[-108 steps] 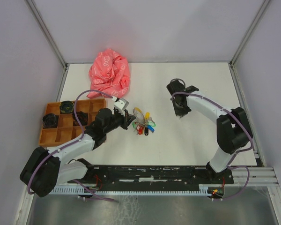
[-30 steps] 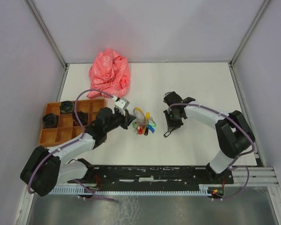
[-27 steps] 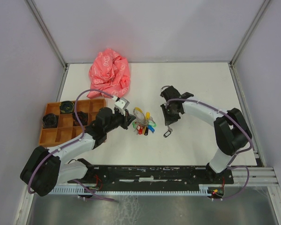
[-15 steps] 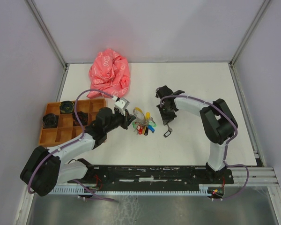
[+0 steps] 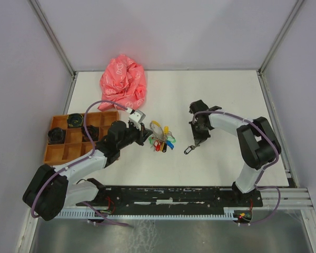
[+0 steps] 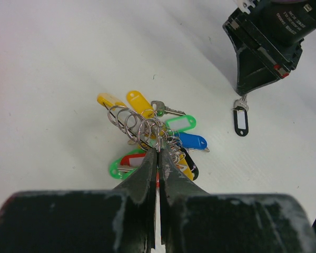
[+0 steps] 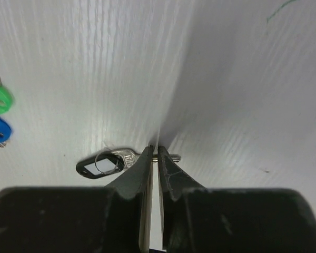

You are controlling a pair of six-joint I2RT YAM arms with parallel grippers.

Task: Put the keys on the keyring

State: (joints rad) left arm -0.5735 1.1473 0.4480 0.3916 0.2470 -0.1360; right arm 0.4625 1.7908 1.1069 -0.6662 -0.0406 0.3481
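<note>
A bunch of coloured key tags on metal rings, the keyring (image 5: 160, 140) (image 6: 147, 129), lies at mid-table. My left gripper (image 5: 148, 136) (image 6: 159, 149) is shut on its rings from the left. One of the keys (image 5: 189, 150) (image 6: 241, 120) (image 7: 127, 158), silver with a black tag (image 7: 97, 166), lies flat to the right of the bunch. My right gripper (image 5: 196, 141) (image 7: 158, 153) points down at it, and its jaws are closed across the key's blade. A red tag (image 6: 130, 159) shows in the bunch, under the left fingers.
An orange divided tray (image 5: 55, 153) holding black parts sits at the left edge. A crumpled pink cloth (image 5: 124, 81) lies at the back left. The table is walled on three sides.
The right gripper swung left towards the bunch, then back right, and its jaws narrowed onto the black-tagged key's blade. The key was carried left and set down nearer the bunch. The left arm has not moved.
</note>
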